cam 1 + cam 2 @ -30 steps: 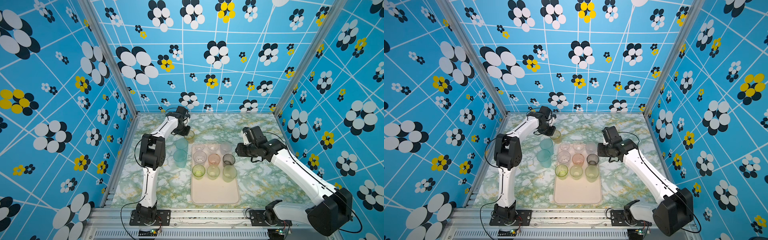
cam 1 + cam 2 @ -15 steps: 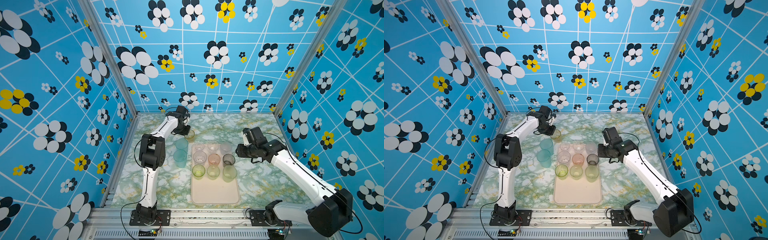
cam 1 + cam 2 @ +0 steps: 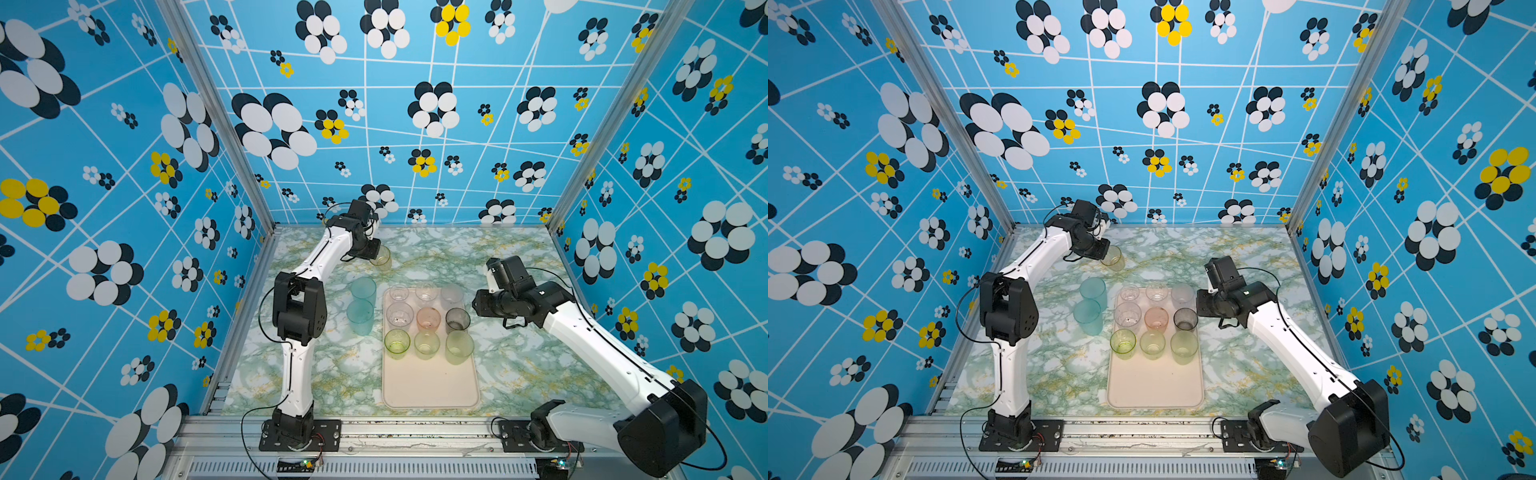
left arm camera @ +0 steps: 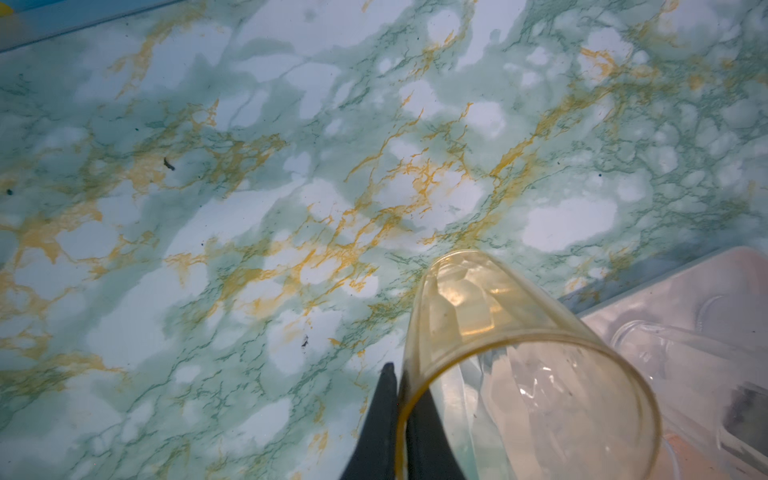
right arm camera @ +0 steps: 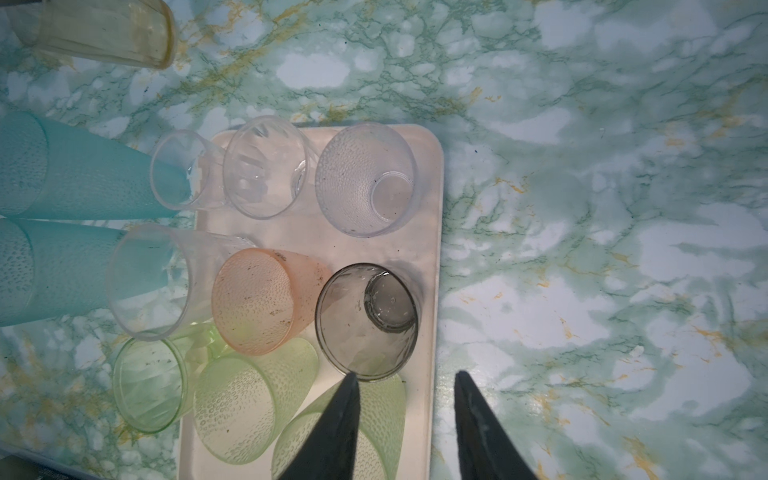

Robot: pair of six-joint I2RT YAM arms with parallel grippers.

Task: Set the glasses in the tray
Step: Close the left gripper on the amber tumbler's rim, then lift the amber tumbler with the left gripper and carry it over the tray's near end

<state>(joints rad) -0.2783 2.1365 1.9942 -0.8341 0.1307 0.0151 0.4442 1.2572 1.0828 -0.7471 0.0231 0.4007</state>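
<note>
At the back of the marbled green table, just past the far left corner of the tray, we see the left gripper clamped on the amber glass. In the left wrist view its dark fingers pinch the rim, one outside the wall and one inside, and the glass is tilted. We cannot tell whether its base touches the table.

The tray lies in the middle of the table, its long sides running front to back. We count nine glasses standing upright on its far half, in three rows of three. The back row holds three clear glasses. The middle row has another clear glass, a pink glass and a grey glass. The front row has a green glass and two paler yellow-green glasses.

Two teal glasses stand on the table just beside the tray's left edge, one behind the other.

The right gripper hovers over the tray's right edge, near the grey glass. Its jaws stand apart with nothing between them.
</note>
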